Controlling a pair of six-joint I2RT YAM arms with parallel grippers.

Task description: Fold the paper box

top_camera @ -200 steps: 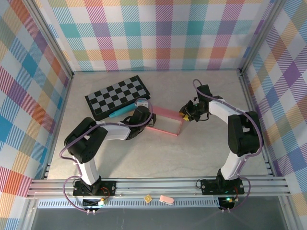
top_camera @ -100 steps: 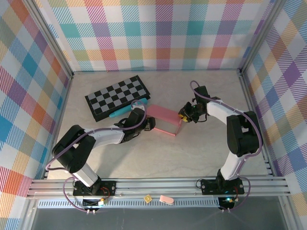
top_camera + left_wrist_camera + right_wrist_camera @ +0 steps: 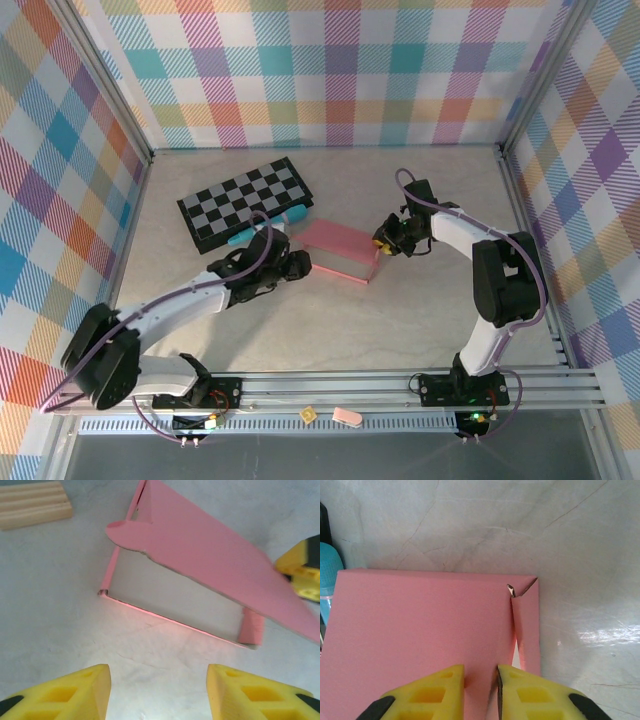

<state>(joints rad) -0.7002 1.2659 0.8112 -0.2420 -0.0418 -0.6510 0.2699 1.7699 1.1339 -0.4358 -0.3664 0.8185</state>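
Top view: paper box (image 3: 338,248) sits mid-counter (image 3: 330,330), pink, partly raised, just in front of the checkered board (image 3: 245,203), with a teal bar (image 3: 262,228) between the board and the box's left end. Left gripper (image 3: 298,265) is raised at the box's near-left corner; right gripper (image 3: 383,240) is at the box's right edge, touching or almost touching it. Left wrist view: the box stands open toward the camera, its top panel (image 3: 215,560) tilted up over a thin pink frame on the counter, with a rounded tab at its left corner and a small flap hanging at the near right. The yellow fingers (image 3: 75,692) of the left gripper are well apart with only bare counter between them, short of the box and holding nothing. A yellow finger of the right gripper shows at the far right against the panel's edge. A tan ridged slab (image 3: 32,505) lies top left. Right wrist view: flat pink panel fills the lower left, with a folded side flap along its right edge and a small gap at the corner. The right gripper's fingers (image 3: 445,687) are close together with a narrow gap over the pink cardboard near that flap; cannot tell whether they pinch it. Teal bar end shows at the left edge.
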